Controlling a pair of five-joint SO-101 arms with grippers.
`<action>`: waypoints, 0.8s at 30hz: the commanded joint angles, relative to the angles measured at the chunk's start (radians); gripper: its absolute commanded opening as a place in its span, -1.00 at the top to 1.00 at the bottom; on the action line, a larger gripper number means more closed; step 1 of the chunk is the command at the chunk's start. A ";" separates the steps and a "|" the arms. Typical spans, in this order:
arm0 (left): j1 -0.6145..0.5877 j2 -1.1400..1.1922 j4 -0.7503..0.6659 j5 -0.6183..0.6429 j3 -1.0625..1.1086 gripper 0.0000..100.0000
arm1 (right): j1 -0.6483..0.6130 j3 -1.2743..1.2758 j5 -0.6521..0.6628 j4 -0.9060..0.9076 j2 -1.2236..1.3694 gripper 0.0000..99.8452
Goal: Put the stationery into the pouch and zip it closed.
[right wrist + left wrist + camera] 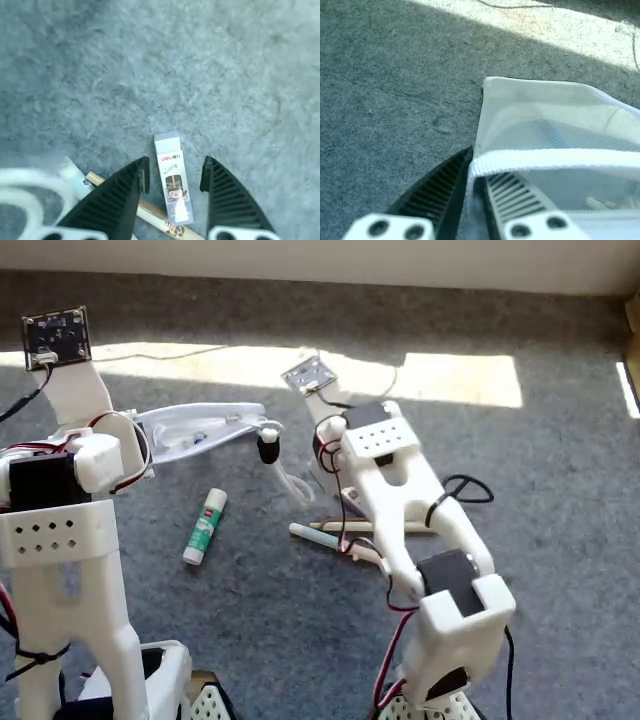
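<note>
Grey felt-like surface (pixel 545 540) w/ a sunlit strip along its far side. We judge the task to be at an early stage, w/ most of the loading not yet done.

The translucent white mesh pouch (pixel 205 432) is gripped at one edge by the left gripper (pixel 472 167), jaws pinched tight on the hem. Something small shows through the mesh in the left wrist view. We can't tell what it is, so we don't count it. We also can't tell whether the zip is open.

The right gripper (pixel 175 161) hangs low over the surface, well apart from the pouch. Its jaws are approx. half open and hold nothing. The small white-and-blue rectangular eraser (pixel 172 187) lies flat between them, untouched. We read the step in hand as picking up the eraser.

Outside the pouch, counted:
- 1 green-and-white glue stick (pixel 205 527), near the pouch, on its side toward the arm bases.
- 1 white pen w/ teal end (pixel 312 534), farther from the pouch than the glue stick.
- 1 pale wooden pencil (pixel 152 212), just beyond the pen from the pouch.
- 1 eraser, beyond the pen too; one end meets or overlaps the pencil, we can't tell which.

Total: 4 loose items, 1 pouch. Left to do, in our judgement: load all 4, then zip shut.
</note>
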 commanded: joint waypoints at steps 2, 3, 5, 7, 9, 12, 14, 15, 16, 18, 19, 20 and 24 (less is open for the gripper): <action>-0.016 0.002 0.003 0.002 -0.022 0.99 | 0.002 -0.081 0.015 0.007 0.021 0.67; -0.016 0.002 0.003 0.002 -0.022 0.99 | 0.002 -0.087 0.015 0.007 0.030 0.67; -0.016 0.002 0.003 0.002 -0.022 0.99 | 0.002 -0.099 0.029 0.007 0.047 0.67; -0.016 0.002 0.003 0.002 -0.022 0.99 | 0.002 -0.101 0.064 0.007 0.064 0.67; -0.016 0.002 0.003 0.002 -0.021 0.99 | 0.002 -0.101 0.081 0.005 0.082 0.67; -0.015 0.002 0.003 0.002 -0.021 0.99 | 0.002 -0.102 0.083 0.002 0.102 0.67; -0.015 0.002 0.003 0.002 -0.021 0.99 | 0.002 -0.102 0.083 0.001 0.111 0.67; -0.015 0.002 0.003 0.002 -0.021 0.99 | 0.002 -0.102 0.083 0.001 0.117 0.67; -0.015 0.002 0.003 0.002 -0.021 0.99 | 0.002 -0.104 0.083 0.001 0.124 0.67; -0.015 0.002 0.003 0.002 -0.021 0.99 | 0.002 -0.128 0.083 0.001 0.140 0.67; -0.015 0.002 0.003 0.002 -0.021 0.99 | 0.004 -0.139 0.083 0.001 0.153 0.67; -0.015 0.002 0.003 0.002 -0.021 0.99 | 0.007 -0.151 0.083 0.002 0.165 0.67; -0.015 0.002 0.003 0.002 -0.021 0.99 | 0.008 -0.194 0.084 0.007 0.209 0.67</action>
